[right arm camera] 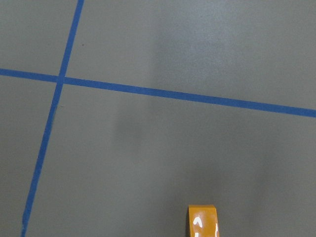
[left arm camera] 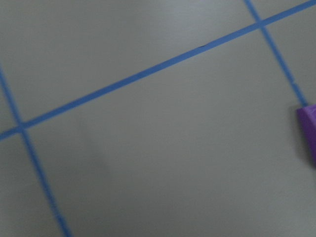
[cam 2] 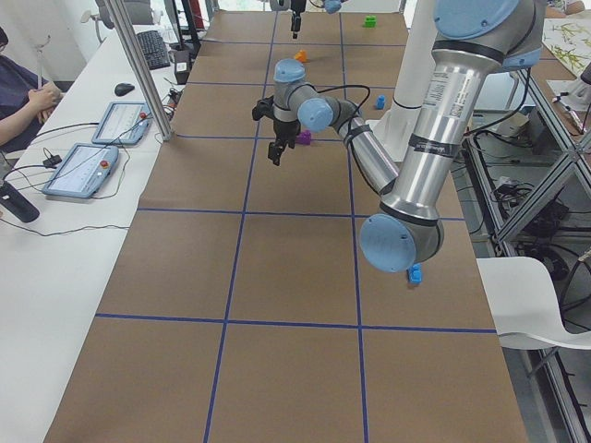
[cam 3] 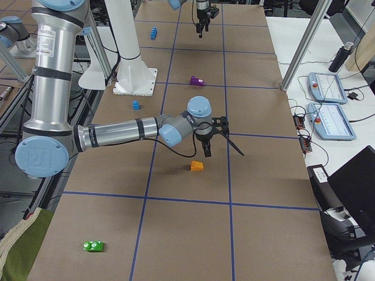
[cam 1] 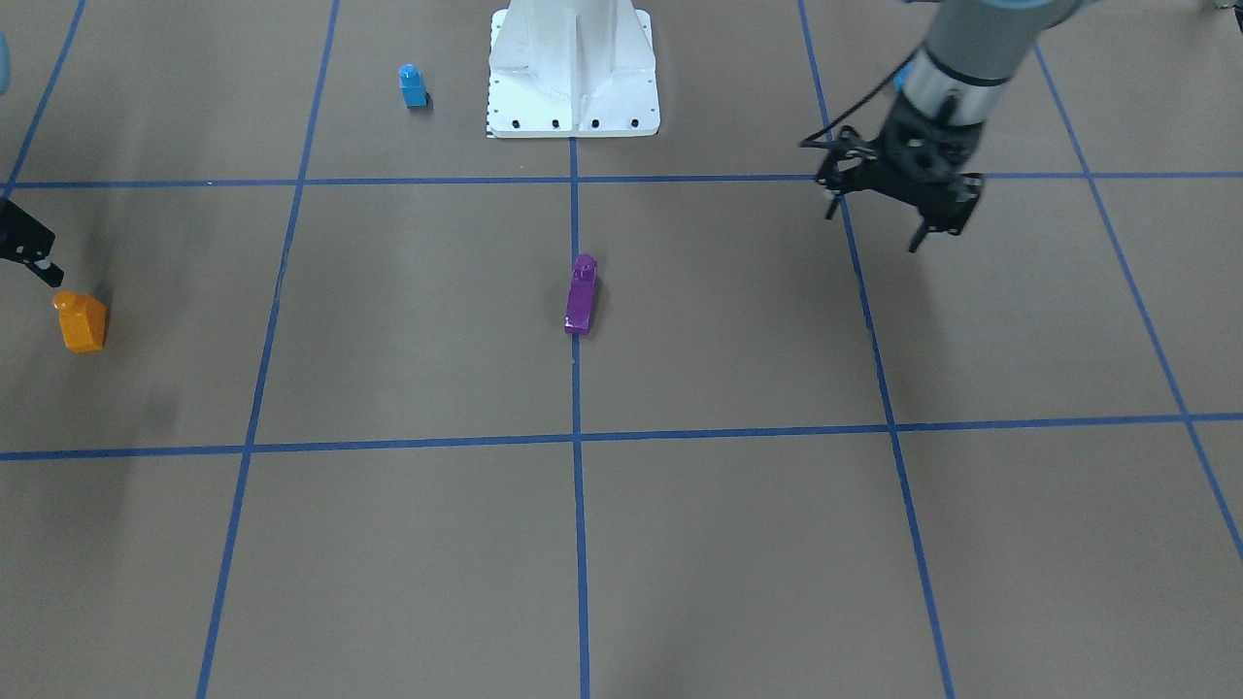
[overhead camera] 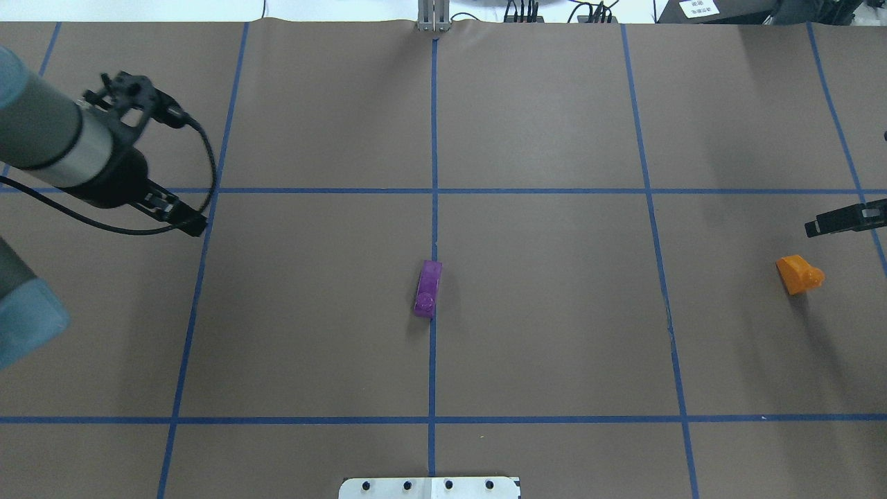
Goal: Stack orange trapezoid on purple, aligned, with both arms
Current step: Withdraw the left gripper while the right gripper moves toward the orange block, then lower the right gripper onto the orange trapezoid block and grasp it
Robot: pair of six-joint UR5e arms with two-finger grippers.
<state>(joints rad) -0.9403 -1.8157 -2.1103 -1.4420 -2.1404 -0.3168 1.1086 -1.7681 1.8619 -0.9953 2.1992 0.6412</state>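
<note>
orange trapezoid [overhead camera: 799, 274] on the table [overhead camera: 554, 326], near the right claw [overhead camera: 835, 222], apart

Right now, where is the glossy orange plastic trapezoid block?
Overhead view: the orange trapezoid block sits at far right, just beside the right gripper, well apart from the central glossy purple block.

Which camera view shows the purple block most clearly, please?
Overhead exterior: the purple block lies whole, unobstructed, stud visible. Front-facing shows it similarly; side views show it small; left wrist catches only an edge; right wrist, nothing.
</note>
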